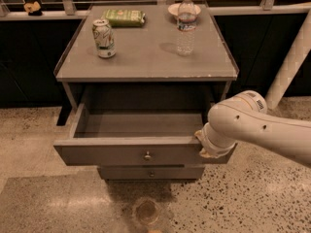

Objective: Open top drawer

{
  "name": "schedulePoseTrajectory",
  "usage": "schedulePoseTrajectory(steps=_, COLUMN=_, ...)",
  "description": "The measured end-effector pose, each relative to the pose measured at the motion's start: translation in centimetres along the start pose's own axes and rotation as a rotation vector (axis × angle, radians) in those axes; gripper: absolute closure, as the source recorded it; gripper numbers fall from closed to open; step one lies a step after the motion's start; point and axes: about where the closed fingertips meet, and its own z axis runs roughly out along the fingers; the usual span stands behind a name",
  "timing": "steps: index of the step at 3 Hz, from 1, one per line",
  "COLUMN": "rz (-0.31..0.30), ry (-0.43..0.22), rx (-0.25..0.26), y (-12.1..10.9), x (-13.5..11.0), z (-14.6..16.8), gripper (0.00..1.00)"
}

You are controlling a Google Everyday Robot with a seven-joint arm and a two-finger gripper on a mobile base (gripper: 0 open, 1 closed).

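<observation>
The top drawer (112,155) is a wide grey drawer that stands pulled far out of the cabinet, and its inside looks empty. A small round metal knob (147,155) sits at the centre of its front panel. My white arm reaches in from the right. Its end, with the gripper (203,144), rests against the drawer's right front corner, and the wrist covers the gripper. Just below, a second grey drawer (170,173) with the same kind of knob stays shut.
On the cabinet top (146,62) stand a drink can (103,38), a clear water bottle (186,25), a green packet (124,17) and a bowl (171,8). A white post (291,67) slants at the right. A round mark (146,211) lies on the speckled floor in front.
</observation>
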Motion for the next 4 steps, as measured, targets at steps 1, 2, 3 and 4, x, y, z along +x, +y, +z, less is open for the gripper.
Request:
schedulePoseTrajectory(steps=1, rz=-0.006, ry=-0.003, rx=-0.008, y=0.5, x=-0.2, z=-0.6, gripper=1.0)
schedulePoseTrajectory(steps=2, rz=-0.006, ry=-0.003, rx=-0.009, y=0.4, x=-0.2, z=-0.7, gripper=1.0)
schedulePoseTrajectory(steps=3, rz=0.001, ry=-0.012, rx=-0.028, y=1.8, x=-0.3, z=-0.9, gripper=1.0)
schedulePoseTrajectory(steps=4, rz=0.001, ry=-0.012, rx=-0.028, y=1.8, x=-0.3, z=-0.9, gripper=1.0)
